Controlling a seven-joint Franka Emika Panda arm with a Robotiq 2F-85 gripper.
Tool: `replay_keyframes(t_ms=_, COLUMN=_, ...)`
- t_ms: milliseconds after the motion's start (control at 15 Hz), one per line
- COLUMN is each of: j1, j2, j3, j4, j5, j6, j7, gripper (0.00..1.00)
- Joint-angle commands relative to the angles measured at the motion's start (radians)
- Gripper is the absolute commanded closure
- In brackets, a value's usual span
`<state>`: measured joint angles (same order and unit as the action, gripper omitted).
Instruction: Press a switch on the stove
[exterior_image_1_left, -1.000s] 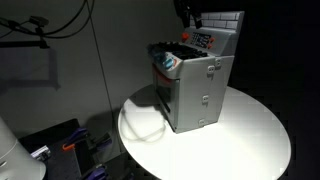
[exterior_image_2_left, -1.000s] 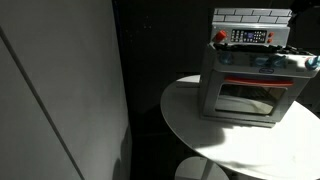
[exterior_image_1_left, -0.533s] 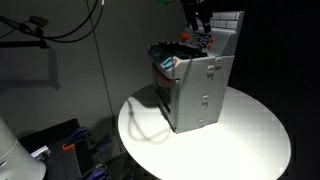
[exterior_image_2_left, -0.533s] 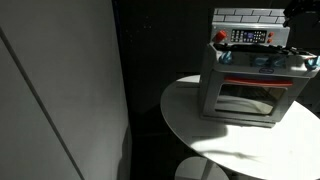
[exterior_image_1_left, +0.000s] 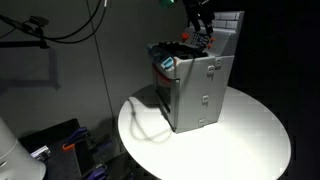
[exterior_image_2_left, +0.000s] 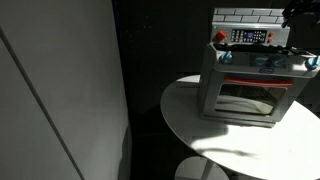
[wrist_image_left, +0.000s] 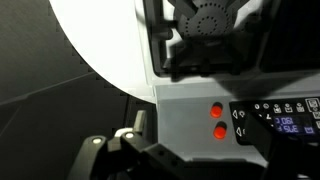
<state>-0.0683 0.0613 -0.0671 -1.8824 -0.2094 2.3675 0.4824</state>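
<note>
The stove (exterior_image_1_left: 196, 88) is a small grey box with a front oven door, standing on a round white table (exterior_image_1_left: 250, 140); it also shows in an exterior view (exterior_image_2_left: 250, 85). Its white tiled back panel (exterior_image_2_left: 250, 16) rises behind a black control panel (exterior_image_2_left: 250, 37) with a red button (exterior_image_2_left: 221, 37). My gripper (exterior_image_1_left: 203, 27) hangs just above the controls at the back of the stove top, and shows at the frame edge (exterior_image_2_left: 299, 12). The wrist view looks down on two red buttons (wrist_image_left: 217, 120) beside the black panel (wrist_image_left: 280, 122). The fingers are dark and unclear.
The table edge curves close around the stove (exterior_image_2_left: 185, 120). A grey wall panel (exterior_image_2_left: 60, 90) stands beside the table. Cables and a stand (exterior_image_1_left: 40, 30) hang at the back, and equipment lies beside my base.
My gripper has shifted a little along the stove top toward the tiled back panel and lowered slightly over the controls. The stove has not moved.
</note>
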Motion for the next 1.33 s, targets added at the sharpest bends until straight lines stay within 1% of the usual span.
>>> replay_keyframes(t_ms=0, j1=0.006, j2=0.012, j3=-0.01, j4=0.016, j5=-0.008, j6=-0.003, j7=0.01, gripper=0.0)
replay_keyframes(t_ms=1267, j1=0.019, j2=0.111, j3=-0.049, j4=0.115, j5=-0.031, j6=0.006, j7=0.069, gripper=0.0)
